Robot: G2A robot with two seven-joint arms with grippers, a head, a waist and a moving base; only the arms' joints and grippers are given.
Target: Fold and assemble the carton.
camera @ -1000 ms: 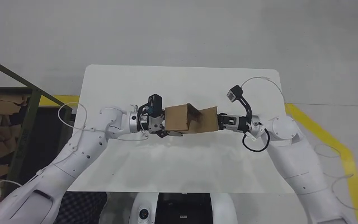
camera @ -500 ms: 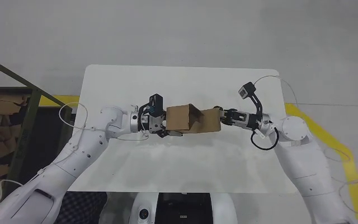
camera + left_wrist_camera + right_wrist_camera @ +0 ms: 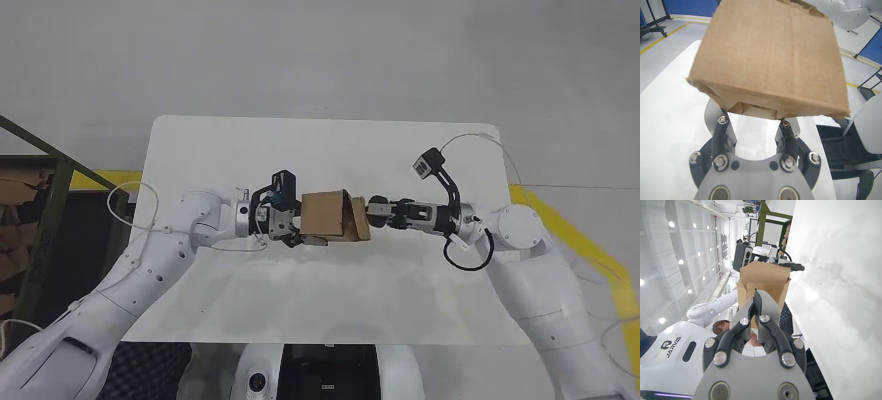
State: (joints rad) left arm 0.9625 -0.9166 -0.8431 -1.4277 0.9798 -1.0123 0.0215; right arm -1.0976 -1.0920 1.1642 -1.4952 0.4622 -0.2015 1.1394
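A brown cardboard carton (image 3: pixel 325 212) hangs just above the middle of the white table (image 3: pixel 300 150). My left gripper (image 3: pixel 297 228) is shut on its left end. In the left wrist view the two fingers (image 3: pixel 784 125) run up under the carton (image 3: pixel 772 56), which hides their tips. My right gripper (image 3: pixel 372 212) is shut, with its tips against the right end of the carton. In the right wrist view its fingers (image 3: pixel 761 302) are pressed together, and the carton (image 3: pixel 764 275) with its folded end flap sits right behind the right gripper (image 3: pixel 755 294).
A dark green rack (image 3: pixel 30 200) holding cardboard stands off the table's left side. A yellow floor line (image 3: pixel 555 215) runs past the right edge. Bare table surface lies in front of and behind the carton.
My right gripper has moved left toward the carton. The flap that stuck out to the right is now folded in against the carton's end. The left arm has held still.
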